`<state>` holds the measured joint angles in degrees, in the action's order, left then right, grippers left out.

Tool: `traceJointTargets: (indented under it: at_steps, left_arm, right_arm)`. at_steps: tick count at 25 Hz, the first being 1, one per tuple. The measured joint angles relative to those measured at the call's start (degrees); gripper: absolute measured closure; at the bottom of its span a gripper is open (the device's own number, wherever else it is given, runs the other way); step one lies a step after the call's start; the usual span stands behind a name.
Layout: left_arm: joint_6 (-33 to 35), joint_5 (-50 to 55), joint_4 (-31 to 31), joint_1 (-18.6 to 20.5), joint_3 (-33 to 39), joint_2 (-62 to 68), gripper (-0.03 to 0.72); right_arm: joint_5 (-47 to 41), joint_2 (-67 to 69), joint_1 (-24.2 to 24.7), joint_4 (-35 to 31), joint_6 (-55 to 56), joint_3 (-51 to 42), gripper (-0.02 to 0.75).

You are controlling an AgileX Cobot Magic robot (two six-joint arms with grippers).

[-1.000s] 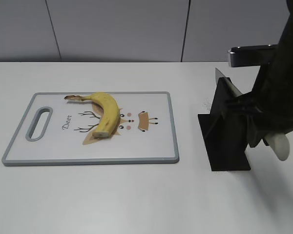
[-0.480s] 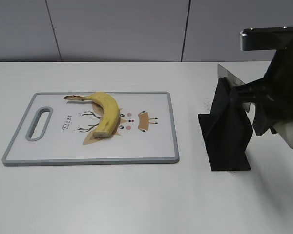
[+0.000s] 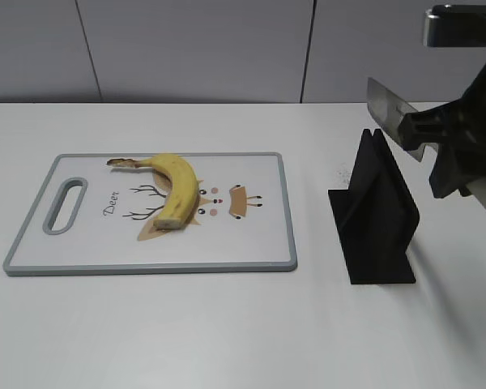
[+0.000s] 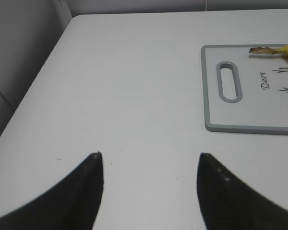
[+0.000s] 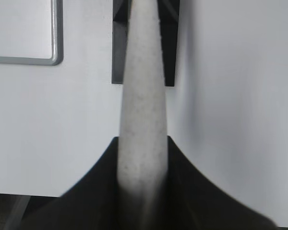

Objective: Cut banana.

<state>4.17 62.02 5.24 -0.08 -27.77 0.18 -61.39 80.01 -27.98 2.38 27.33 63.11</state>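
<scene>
While my right gripper clamps the knife handle just above the black holder, I should lift it clear before swinging toward the banana on the cutting board, well left of the holder. My left gripper hangs open.

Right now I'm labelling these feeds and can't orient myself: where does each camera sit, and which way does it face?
Exterior: in front of the table, slanting down at the banana on the cutting board and the black stand; right gripper holds the knife.
Left wrist: on the left arm, facing the bare table; open left gripper at the bottom.
Right wrist: on the right arm, looking down along the knife handle.
Shared: the board appears in all three.
</scene>
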Motion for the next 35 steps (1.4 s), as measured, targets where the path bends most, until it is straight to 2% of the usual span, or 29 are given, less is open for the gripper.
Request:
traceJointTargets:
  at_steps: [11,20,29,35]
  left_arm:
    - [0.0,-0.37,0.0,0.0,0.0,0.0,0.114]
    - [4.39,-4.6,-4.27,0.0,-2.03,7.48,0.156]
    - [14.78,-16.52,-14.22,-0.31,-5.17,22.0,0.157]
    - [24.84,-18.29,-19.52,-0.33,-10.63,32.24,0.158]
  right_arm:
    - [1.87,-4.25,0.0,0.44,-0.48,0.0,0.562]
    - [4.63,-4.3,0.0,-2.38,-18.96,1.9,0.562]
    - [9.47,-4.0,0.0,-5.5,-30.67,6.84,0.562]
    - [11.73,-1.74,0.0,-9.55,-39.78,6.83,0.562]
